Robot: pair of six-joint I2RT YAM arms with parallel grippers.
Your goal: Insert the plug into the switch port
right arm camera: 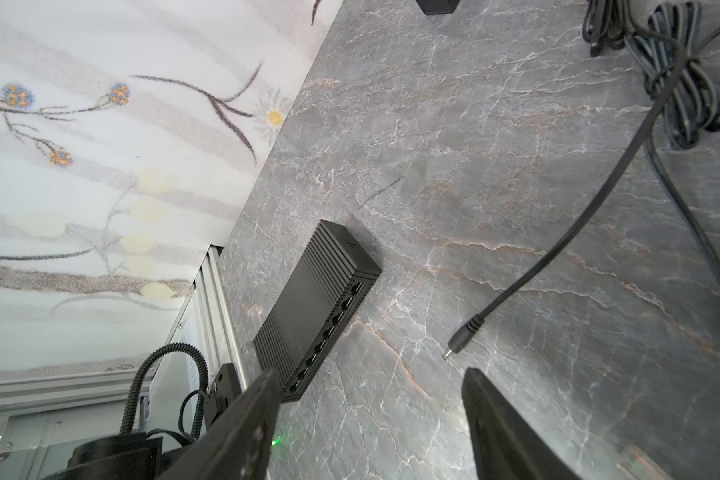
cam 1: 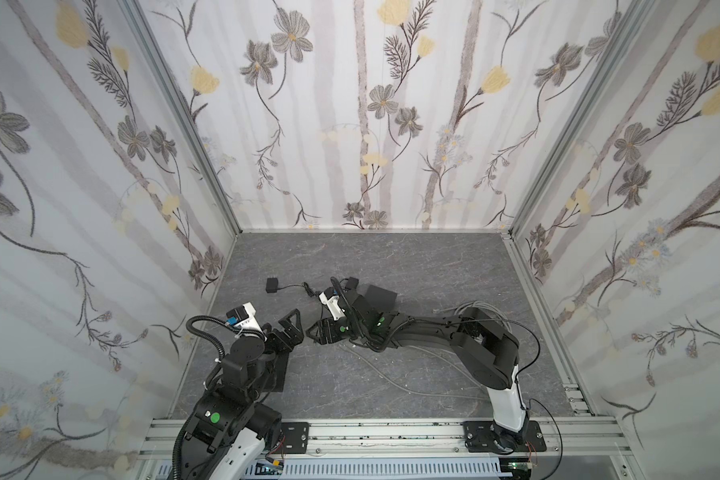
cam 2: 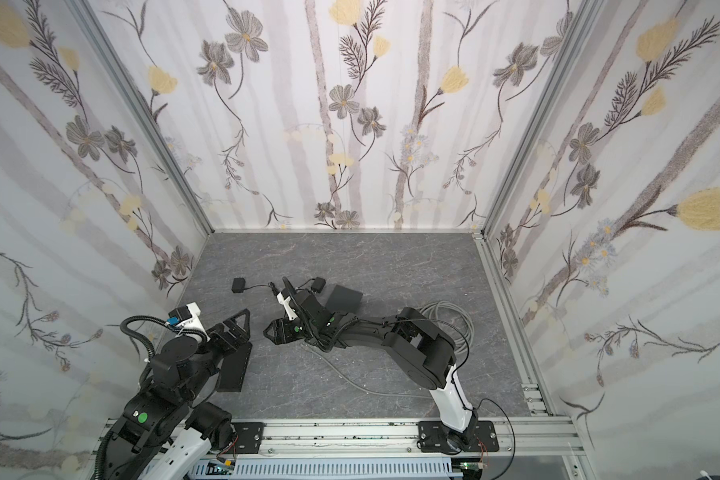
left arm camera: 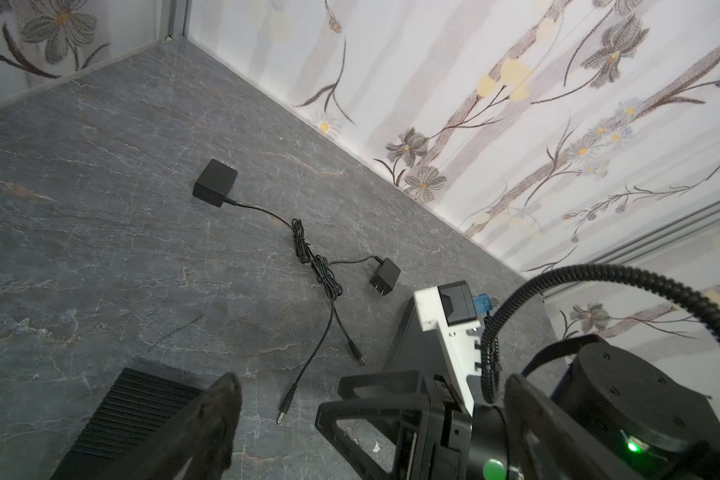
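Observation:
The black ribbed switch (cam 2: 235,365) lies flat by my left arm, and the right wrist view shows its row of ports (right arm camera: 333,328). The small barrel plug (right arm camera: 460,340) on a thin black cable rests on the floor, also seen in the left wrist view (left arm camera: 285,409). My right gripper (right arm camera: 371,399) hangs low over the floor, open and holding nothing, with the plug just beyond one fingertip (right arm camera: 481,386). In both top views it sits mid-floor (cam 1: 313,331) (cam 2: 272,331) and hides the plug. My left gripper (cam 1: 292,328) (left arm camera: 373,403) is wide open and empty above the switch's end (left arm camera: 134,407).
Two black power adapters (cam 1: 272,285) (cam 1: 351,283) lie behind with bundled cable (left arm camera: 321,270); a second barrel plug (left arm camera: 356,353) rests nearby. Another black box (cam 1: 381,296) sits behind my right arm. A grey cable (cam 1: 391,374) trails across the floor to a coil (cam 2: 454,316).

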